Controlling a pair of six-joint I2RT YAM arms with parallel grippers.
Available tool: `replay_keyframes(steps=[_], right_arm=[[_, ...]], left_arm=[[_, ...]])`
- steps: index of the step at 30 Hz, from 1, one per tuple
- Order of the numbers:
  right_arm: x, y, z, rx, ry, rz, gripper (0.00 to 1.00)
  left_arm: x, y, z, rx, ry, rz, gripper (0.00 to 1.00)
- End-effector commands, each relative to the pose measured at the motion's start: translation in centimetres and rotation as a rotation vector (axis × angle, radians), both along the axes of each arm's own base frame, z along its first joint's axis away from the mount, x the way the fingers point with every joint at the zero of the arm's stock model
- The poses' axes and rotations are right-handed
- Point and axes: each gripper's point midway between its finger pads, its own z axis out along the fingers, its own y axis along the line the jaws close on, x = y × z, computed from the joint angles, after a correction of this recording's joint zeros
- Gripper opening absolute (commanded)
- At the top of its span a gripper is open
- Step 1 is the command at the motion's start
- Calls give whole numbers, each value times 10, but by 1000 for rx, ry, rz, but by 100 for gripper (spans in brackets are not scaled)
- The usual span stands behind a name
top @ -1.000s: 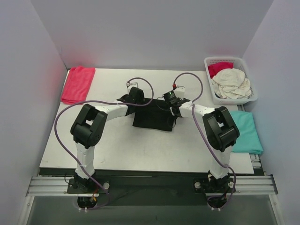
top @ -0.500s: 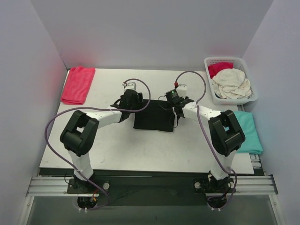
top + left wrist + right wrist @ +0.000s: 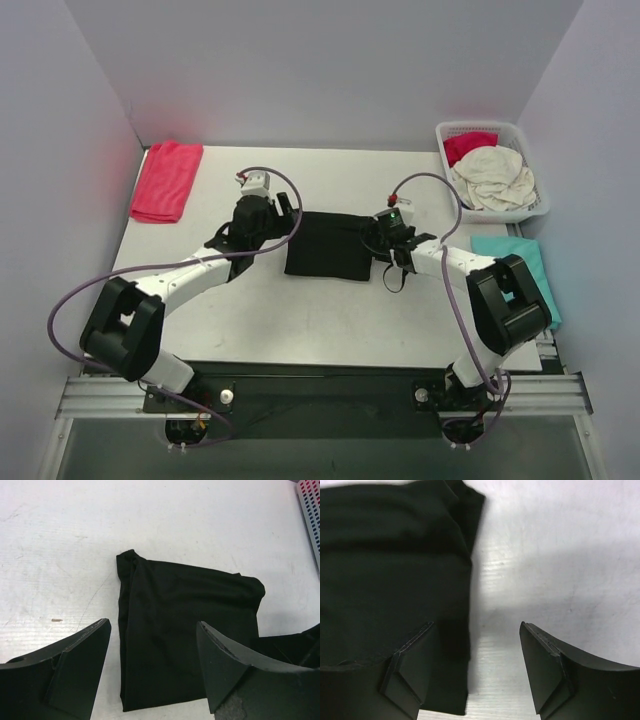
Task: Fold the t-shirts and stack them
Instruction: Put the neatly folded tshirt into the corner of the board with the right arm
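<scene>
The matte white worktop (image 3: 300, 330) carries the black t-shirt (image 3: 326, 245) mid-surface, a soft, limp folded rectangle. The left end effector (image 3: 152, 630) and right end effector (image 3: 476, 627) flank it, both released and empty. For a tidy stack, I'd pinch every layer at opposite edges and lift evenly.

Your left arm has dropped from its hunched pose and now stretches low across the desk (image 3: 330, 310), with the elbow swung out toward the near left corner. The left pincer (image 3: 283, 215) has drawn back to the left edge of the black t-shirt (image 3: 325, 245). Your right pincer (image 3: 476, 625) has spread its jaws wider and backed to the shirt's right edge, gripping nothing. The black cloth that reached out under both pincers a second ago still reaches under the right one, and the shirt now lies as a flat rectangle. Your right elbow now hides more of the teal t-shirt (image 3: 510, 247).
</scene>
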Motion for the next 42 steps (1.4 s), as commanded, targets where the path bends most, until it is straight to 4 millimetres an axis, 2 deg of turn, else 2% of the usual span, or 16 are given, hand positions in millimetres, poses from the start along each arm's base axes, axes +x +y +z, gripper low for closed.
replay_keyframes(steps=[1,3,6,7,13,24,26,29,30,32,33,36,38,40,41,42], right_arm=[[2,5,-5,164,-14,19,67],[-5,10,-19,227,26,49,67],[-1,10,-30,286,32,55,67],[2,16,-28,330,24,75,67],[-2,26,-53,466,94,76,65],[-30,31,-86,488,219,71,56],[-32,31,-87,480,225,79,52],[-34,33,-89,465,246,83,39],[-37,32,-90,455,259,90,24],[-39,32,-91,441,276,92,12],[-40,32,-91,431,289,95,1],[-44,23,-89,380,319,66,0],[-44,8,-83,309,313,30,0],[-57,-5,-78,230,359,5,0],[-56,-16,-67,181,327,-24,0],[-70,-27,-65,134,373,-43,0]], left_arm=[[-8,8,25,-48,-49,-4,80],[-15,11,26,-70,-33,0,81],[-28,11,26,-111,-30,-22,81],[-29,11,27,-117,-33,-24,81],[-38,21,23,-104,-21,-8,81],[-38,25,22,-101,-20,1,82],[-38,25,22,-101,-20,2,82],[-39,25,22,-101,-21,2,82],[-38,26,22,-101,-21,4,82],[-38,26,23,-101,-23,3,82],[-39,26,21,-99,-19,5,82],[-39,27,21,-99,-21,5,82],[-39,27,21,-99,-20,3,82],[-39,27,20,-101,-20,4,82],[-40,25,21,-104,-21,-2,82],[-39,25,21,-106,-22,-1,82]])
